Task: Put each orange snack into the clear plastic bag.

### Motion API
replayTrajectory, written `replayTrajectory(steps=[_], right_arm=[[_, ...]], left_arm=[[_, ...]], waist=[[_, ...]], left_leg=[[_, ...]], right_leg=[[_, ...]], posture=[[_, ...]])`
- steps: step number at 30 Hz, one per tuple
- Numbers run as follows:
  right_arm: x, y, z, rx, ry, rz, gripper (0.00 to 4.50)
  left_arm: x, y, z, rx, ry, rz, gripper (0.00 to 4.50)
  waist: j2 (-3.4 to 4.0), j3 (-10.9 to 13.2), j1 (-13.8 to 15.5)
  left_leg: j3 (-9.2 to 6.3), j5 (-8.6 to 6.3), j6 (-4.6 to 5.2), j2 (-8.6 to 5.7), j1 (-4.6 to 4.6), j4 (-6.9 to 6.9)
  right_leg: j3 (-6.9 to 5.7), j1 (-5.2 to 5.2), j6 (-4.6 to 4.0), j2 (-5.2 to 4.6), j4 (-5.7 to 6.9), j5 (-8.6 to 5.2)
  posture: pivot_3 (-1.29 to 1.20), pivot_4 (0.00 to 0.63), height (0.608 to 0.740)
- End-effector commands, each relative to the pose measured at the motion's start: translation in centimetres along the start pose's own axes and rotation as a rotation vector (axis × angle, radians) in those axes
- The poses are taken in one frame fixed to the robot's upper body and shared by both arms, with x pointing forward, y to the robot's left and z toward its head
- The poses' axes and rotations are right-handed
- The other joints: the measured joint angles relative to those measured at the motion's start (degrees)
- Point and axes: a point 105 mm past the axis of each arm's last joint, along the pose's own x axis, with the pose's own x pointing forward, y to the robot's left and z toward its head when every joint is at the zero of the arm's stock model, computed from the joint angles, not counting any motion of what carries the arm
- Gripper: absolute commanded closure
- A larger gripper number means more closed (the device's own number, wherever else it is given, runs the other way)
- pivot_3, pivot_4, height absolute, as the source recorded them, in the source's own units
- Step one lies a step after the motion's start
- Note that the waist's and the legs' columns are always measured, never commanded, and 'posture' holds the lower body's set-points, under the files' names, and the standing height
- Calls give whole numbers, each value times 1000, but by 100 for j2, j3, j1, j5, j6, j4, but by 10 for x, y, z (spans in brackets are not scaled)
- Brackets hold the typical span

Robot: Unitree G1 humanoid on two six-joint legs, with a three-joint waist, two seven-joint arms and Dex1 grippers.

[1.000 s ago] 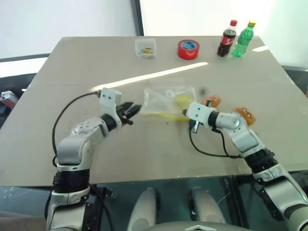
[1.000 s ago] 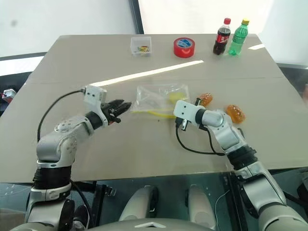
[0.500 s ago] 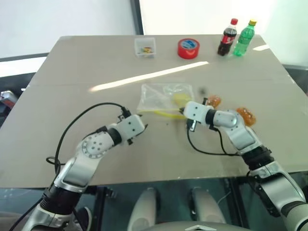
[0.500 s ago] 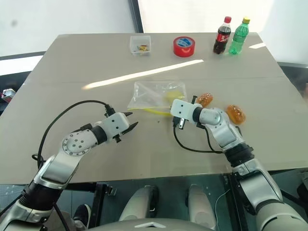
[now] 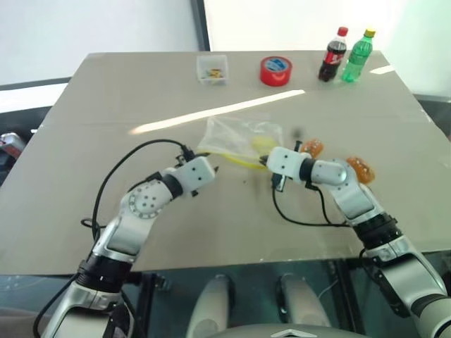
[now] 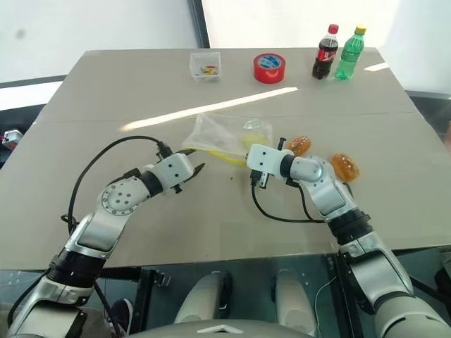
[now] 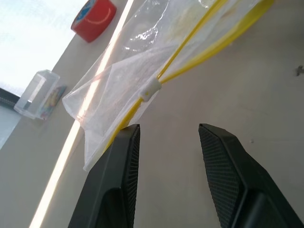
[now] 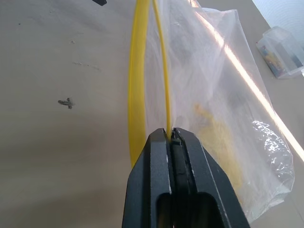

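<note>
Tan table (image 5: 106,98), right gripper (image 8: 171,137) clamped on clear plastic bag (image 5: 236,137), left gripper (image 7: 166,137) apart, tape roll (image 5: 275,71) possibly behind.

Large beige table (image 5: 106,105) with a faint seam across its width and a bright streak of reflected light (image 5: 218,113) running diagonally over the top. Behind it a pale wall (image 5: 91,24), a dark vertical post (image 5: 200,24) and a bright window area (image 5: 282,21) upper right. Dark floor strips (image 5: 28,88) beside the far left edge and at the far right. Glassy dark surface (image 5: 176,296) below the near edge.
</note>
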Motion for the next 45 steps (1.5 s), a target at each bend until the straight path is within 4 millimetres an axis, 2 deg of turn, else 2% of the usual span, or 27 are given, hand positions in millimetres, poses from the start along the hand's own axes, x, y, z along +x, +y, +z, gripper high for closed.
replayTrajectory(steps=[1,10,18,26,27,28,30,31,32,34,35,39,43,45], right_arm=[[-5,-9,7,-18,-24,-34,4500],[-4,-9,4,-13,-14,-38,4500],[-3,-7,12,-17,-36,-27,4500],[-4,-9,14,-19,-39,-27,4500],[-4,-8,14,-18,-39,-25,4500],[-4,-8,14,-17,-39,-22,4500],[-4,-7,15,-18,-42,-20,4500],[-4,-8,15,-19,-43,-22,4500],[-4,-8,15,-20,-40,-22,4500],[-7,-1,11,-4,-15,26,3907],[-8,0,13,-4,-23,27,3754],[-16,-7,22,19,-52,-35,1865],[-25,-2,31,74,-101,-33,1865],[-25,1,32,99,-108,-47,2466]], left_arm=[[-9,11,12,69,-65,21,2445],[-18,12,20,162,-124,23,2445],[-11,7,0,240,-35,-8,2445],[2,11,-6,238,-23,21,2445],[3,11,-6,233,-23,21,2962],[4,11,-7,230,-21,21,3225],[5,11,-11,230,-6,23,4191],[5,12,-13,230,4,24,4403],[5,12,-15,225,11,27,4403],[7,15,-17,202,15,46,4500],[8,16,-16,184,12,57,4500],[12,15,-12,130,5,72,4500],[14,15,-10,83,5,90,4500],[15,15,-9,68,4,94,4500]], waist=[[0,0,-1],[0,0,-1],[0,0,-2],[0,0,1],[0,0,1],[0,0,0],[0,0,-6],[0,0,-8],[0,0,-8],[0,0,-6],[0,0,-2],[0,0,11],[0,0,10],[-1,-1,9]], left_leg=[[-1,0,0,0,0,0],[-2,0,0,2,2,1],[11,0,0,1,2,2],[13,0,0,0,0,12],[14,0,0,0,0,13],[13,0,0,0,0,13],[13,0,0,0,1,15],[13,0,0,0,1,16],[12,0,0,0,2,17],[12,0,0,1,2,22],[13,0,0,1,2,24],[11,0,0,1,0,31],[7,0,0,1,-1,36],[5,0,0,1,-1,37]], right_leg=[[0,0,0,0,0,0],[0,0,0,1,4,0],[-2,0,0,2,7,0],[-4,1,0,3,15,0],[-4,0,0,3,17,0],[-4,0,0,3,18,0],[-4,0,0,4,23,0],[-4,0,0,4,25,0],[-4,-1,0,5,28,0],[-4,-1,0,6,32,0],[-4,0,0,6,33,0],[-6,1,0,5,34,0],[-8,1,0,6,40,0],[-8,1,0,6,42,0]], posture=[[0,150,740],[0,150,740],[0,150,740],[0,150,740],[0,150,740],[0,150,740],[0,150,740],[0,150,740],[0,150,740],[0,150,740],[0,150,740],[0,150,740],[0,150,740],[0,150,740]])
